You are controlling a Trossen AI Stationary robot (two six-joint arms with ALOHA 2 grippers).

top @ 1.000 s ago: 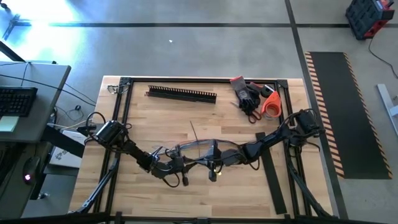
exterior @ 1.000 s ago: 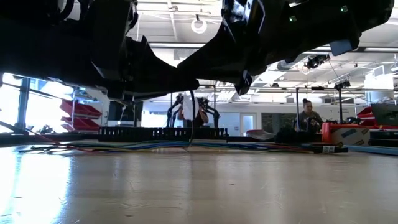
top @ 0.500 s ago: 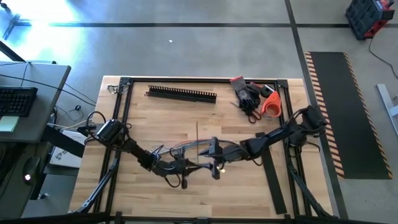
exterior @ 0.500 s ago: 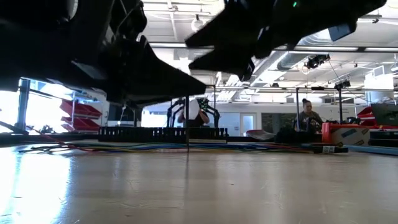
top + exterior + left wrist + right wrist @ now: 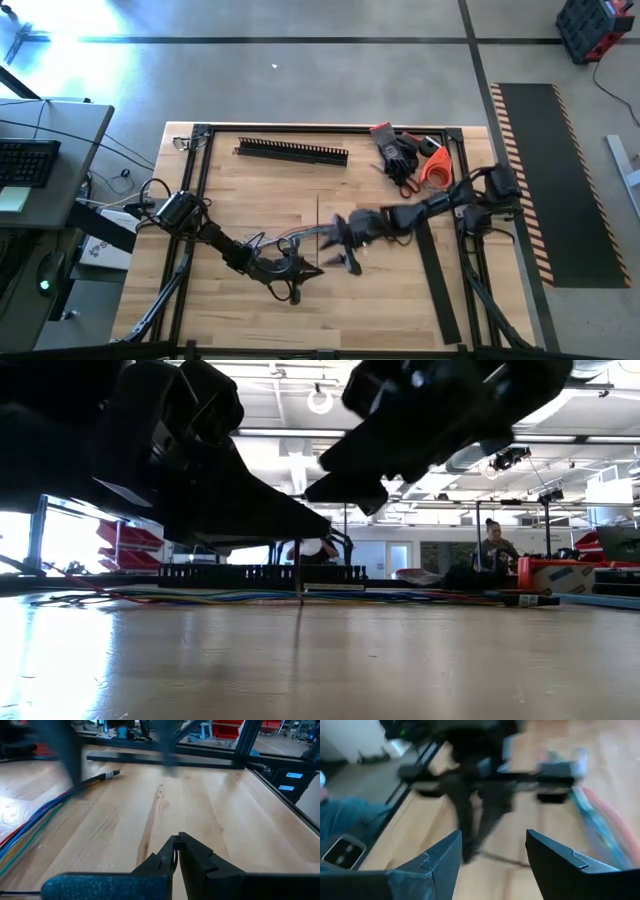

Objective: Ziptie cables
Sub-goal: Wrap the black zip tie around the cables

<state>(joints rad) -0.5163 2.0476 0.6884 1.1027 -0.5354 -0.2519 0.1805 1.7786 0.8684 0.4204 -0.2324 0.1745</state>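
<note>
The cables (image 5: 275,242) are a loose bunch of thin wires lying on the wooden table beside my left gripper. They look blue, green and red in the left wrist view (image 5: 35,820). My left gripper (image 5: 312,268) is shut low over the table at its middle. A thin black zip tie (image 5: 318,215) stands upright under its tip in the low view (image 5: 298,572), with the lower end at the table. My right gripper (image 5: 340,243) is open and empty. It hangs raised just right of the left gripper, which it faces in its wrist view (image 5: 492,855). My left gripper pinches a thin black strip (image 5: 175,856), seemingly the zip tie, between its two shut fingertips. The fingers slant down toward the table's right side. In the low view the strip hangs down from the tip to the table top.
A long black comb-toothed duct (image 5: 292,151) lies along the far edge. Black gloves (image 5: 398,152) and an orange roll (image 5: 436,168) sit at the far right. A flat black strip (image 5: 437,290) lies at the right. A person (image 5: 492,545) sits in the room beyond the table.
My right gripper has opened, still just right of my left gripper. The zip tie, slanted a second ago, now stands straight. My left gripper has stayed about where it was.
</note>
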